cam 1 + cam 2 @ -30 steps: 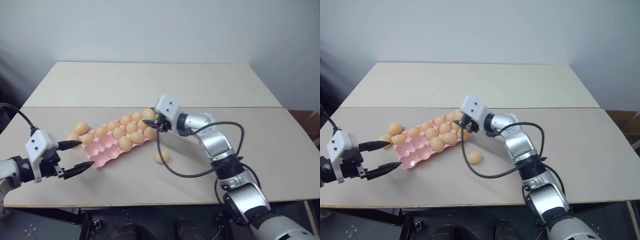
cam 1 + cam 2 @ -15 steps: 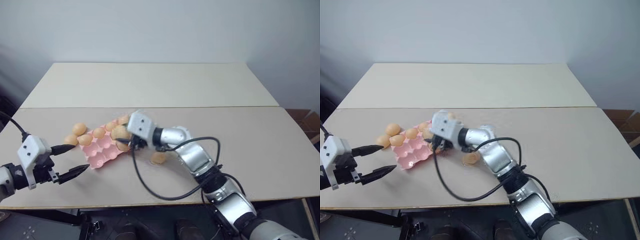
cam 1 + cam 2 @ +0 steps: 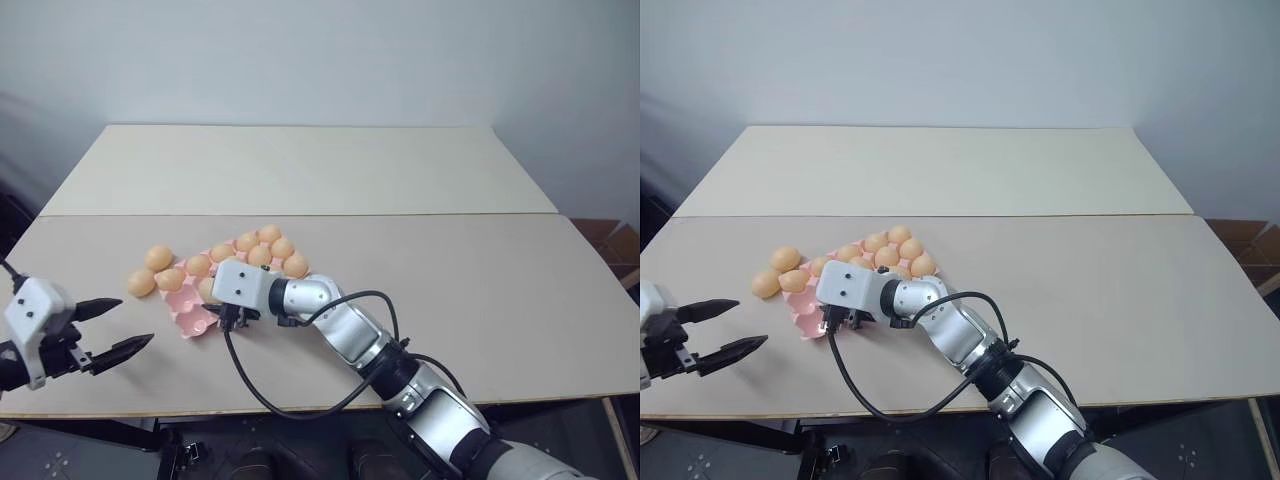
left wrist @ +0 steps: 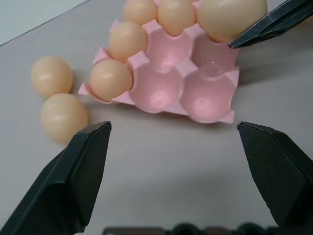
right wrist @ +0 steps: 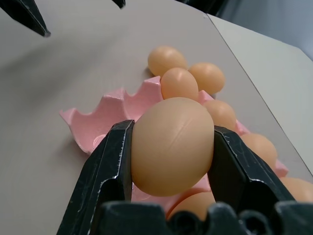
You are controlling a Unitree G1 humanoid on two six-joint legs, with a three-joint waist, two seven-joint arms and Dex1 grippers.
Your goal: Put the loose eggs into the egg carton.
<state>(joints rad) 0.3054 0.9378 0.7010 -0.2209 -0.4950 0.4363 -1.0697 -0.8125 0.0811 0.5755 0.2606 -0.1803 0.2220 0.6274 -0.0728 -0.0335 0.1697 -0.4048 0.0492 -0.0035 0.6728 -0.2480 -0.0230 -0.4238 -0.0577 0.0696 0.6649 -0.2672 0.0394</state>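
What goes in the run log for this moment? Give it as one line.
right gripper: shut on egg, over empty cups | left gripper: open, empty | egg carton: partly filled | two loose eggs beside carton

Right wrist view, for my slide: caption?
Right gripper clamps an egg above the pink egg carton.

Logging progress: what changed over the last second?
The right gripper, shut on a light orange-tan egg, swung across the pink moulded egg carton to its empty cups at the robot's left end. The open left gripper drew back leftward. Carton and the two loose eggs beside it stayed put.
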